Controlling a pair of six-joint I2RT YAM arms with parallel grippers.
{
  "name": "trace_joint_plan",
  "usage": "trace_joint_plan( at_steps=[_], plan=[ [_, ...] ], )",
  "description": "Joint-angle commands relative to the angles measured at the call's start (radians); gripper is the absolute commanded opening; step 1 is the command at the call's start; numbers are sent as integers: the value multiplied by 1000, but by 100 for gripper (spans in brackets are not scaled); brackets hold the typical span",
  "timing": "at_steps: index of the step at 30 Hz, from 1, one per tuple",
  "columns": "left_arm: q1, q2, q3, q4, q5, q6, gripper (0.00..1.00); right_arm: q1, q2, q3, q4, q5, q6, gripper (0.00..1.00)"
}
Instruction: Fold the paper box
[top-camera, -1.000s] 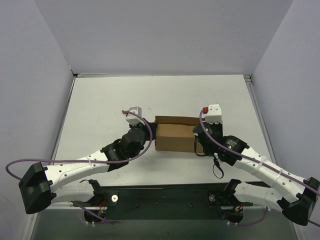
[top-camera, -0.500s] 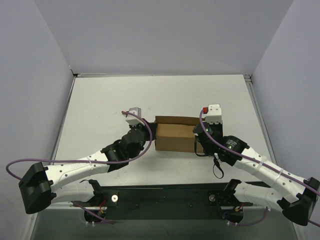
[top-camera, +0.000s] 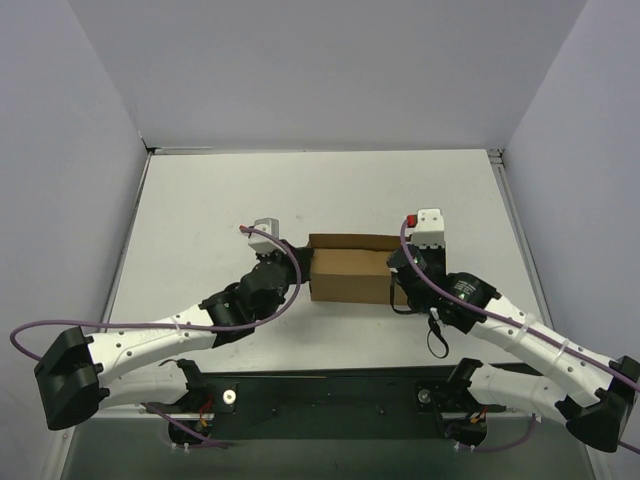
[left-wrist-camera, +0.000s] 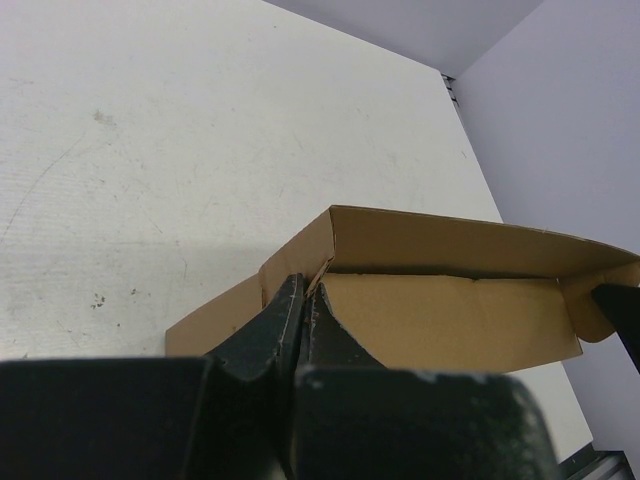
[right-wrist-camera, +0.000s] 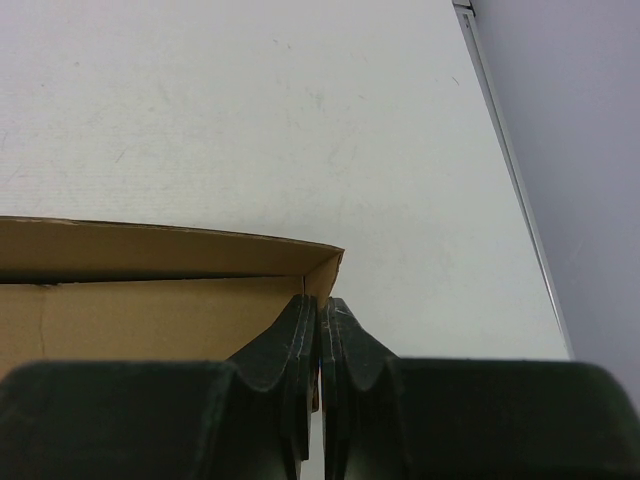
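The paper box (top-camera: 350, 276) is a shallow brown cardboard box with raised walls, standing in the middle of the white table. My left gripper (top-camera: 304, 266) is at its left end. In the left wrist view the left gripper (left-wrist-camera: 307, 285) is shut on the end wall of the box (left-wrist-camera: 450, 320), with a thin cardboard edge caught between the tips. At the right end is my right gripper (top-camera: 396, 268). The right wrist view shows the right gripper (right-wrist-camera: 320, 303) shut on the corner wall of the box (right-wrist-camera: 130, 310). The back wall stands upright.
The white table (top-camera: 200, 200) is enclosed by grey walls at the left, back and right. A black base rail (top-camera: 330, 395) with the arm mounts runs along the near edge. Purple cables trail along both arms.
My left wrist has shifted slightly to the left, and the box's left end has moved a little with it. The right arm has hardly moved. Both grippers stay shut.
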Motion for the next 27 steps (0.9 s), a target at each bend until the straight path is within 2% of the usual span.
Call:
trace_joint_plan(
  at_steps=[1,9,14,23,27],
  plan=[
    [-43,102,-129,-603,158,7,0,36,-16,-7,82,-70,29,0],
    [-41,90,-138,-637,131,4,0,36,-42,-13,59,-58,34,0],
    [-43,96,-127,-594,135,30,0,30,-71,-17,38,-81,52,0],
    [-41,130,-49,-635,78,97,0,-126,-185,-89,11,-257,16,0],
    [-41,119,-43,-615,91,99,0,-132,-248,-122,11,-274,34,0]
  ],
)
